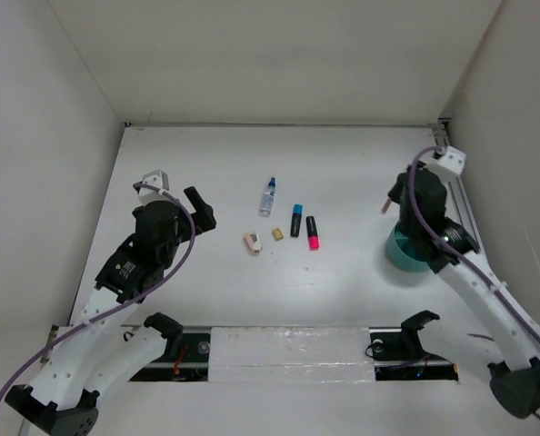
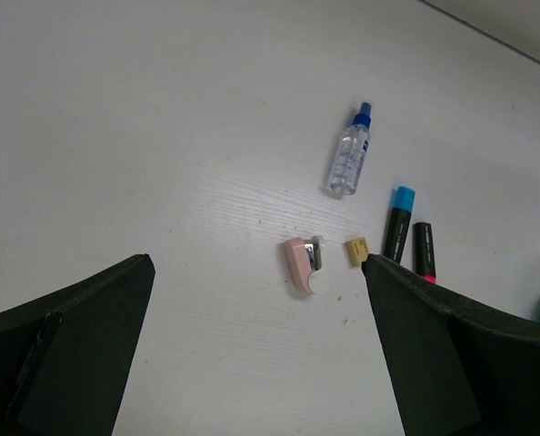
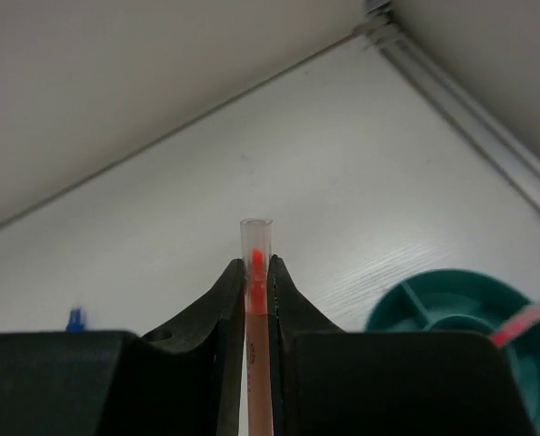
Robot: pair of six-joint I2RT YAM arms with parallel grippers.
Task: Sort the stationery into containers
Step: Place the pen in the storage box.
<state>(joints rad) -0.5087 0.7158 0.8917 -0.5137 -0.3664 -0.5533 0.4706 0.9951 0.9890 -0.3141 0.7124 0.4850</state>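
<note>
My right gripper (image 3: 255, 268) is shut on a thin orange-pink pencil (image 3: 255, 309) with a clear cap, held up beside the teal cup (image 1: 403, 253). The cup (image 3: 452, 309) shows inner divider walls and another pencil (image 3: 520, 322) leaning in it. My left gripper (image 1: 200, 207) is open and empty, left of the items. On the table lie a clear bottle with blue cap (image 2: 349, 157), a blue-black highlighter (image 2: 398, 221), a pink-black highlighter (image 2: 423, 250), a tan eraser (image 2: 356, 251) and a pinkish stapler.
White walls enclose the table on the left, back and right. A metal rail (image 1: 459, 195) runs along the right wall behind the cup. The arm bases and cables sit at the near edge.
</note>
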